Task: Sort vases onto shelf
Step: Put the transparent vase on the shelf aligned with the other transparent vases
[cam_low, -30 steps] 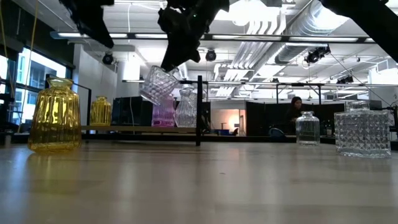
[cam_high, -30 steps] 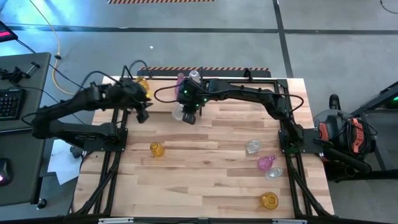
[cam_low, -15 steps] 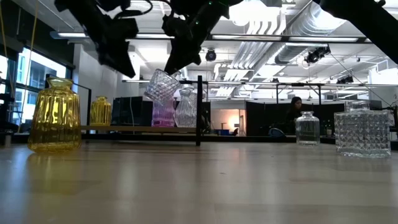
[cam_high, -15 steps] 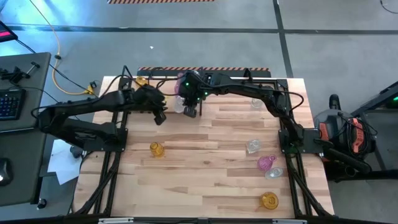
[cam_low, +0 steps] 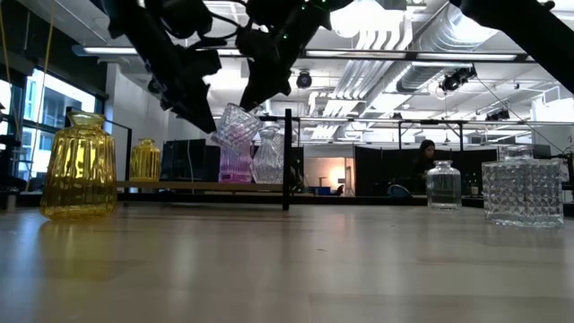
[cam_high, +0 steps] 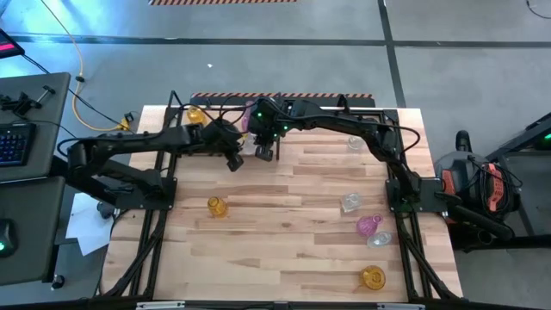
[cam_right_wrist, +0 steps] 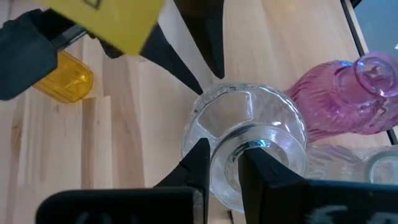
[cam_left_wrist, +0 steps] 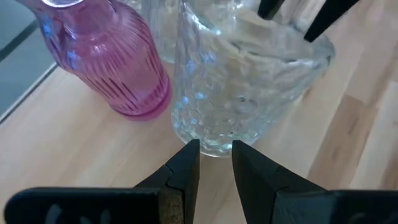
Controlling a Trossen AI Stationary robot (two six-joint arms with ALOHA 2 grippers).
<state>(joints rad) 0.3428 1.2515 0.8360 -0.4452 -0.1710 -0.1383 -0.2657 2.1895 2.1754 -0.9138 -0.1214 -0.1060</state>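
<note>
1. The right gripper [cam_right_wrist: 225, 167] is gripping the neck of a clear vase [cam_low: 237, 127], its jaws clenched on the rim, and is holding it tilted in the air at the far side of the table [cam_high: 284, 250].
2. The held clear vase is hanging just in front of the shelf [cam_low: 287, 160], close beside a pink vase [cam_left_wrist: 106, 59] and another clear vase [cam_low: 268, 158] that are standing on the shelf board.
3. The left gripper [cam_left_wrist: 215, 163] is sitting right at the base of the held vase, its jaws partly parted with a narrow gap, grasping nothing.
4. A small amber vase [cam_low: 145, 161] is standing on the shelf's left part.
5. A large amber vase [cam_low: 79, 178] is standing on the table, well apart from the shelf.
6. More vases are standing on the table's right side: a clear one [cam_high: 349, 202], a pink one [cam_high: 369, 226], another clear one [cam_high: 378, 241] and an amber one [cam_high: 373, 277].
</note>
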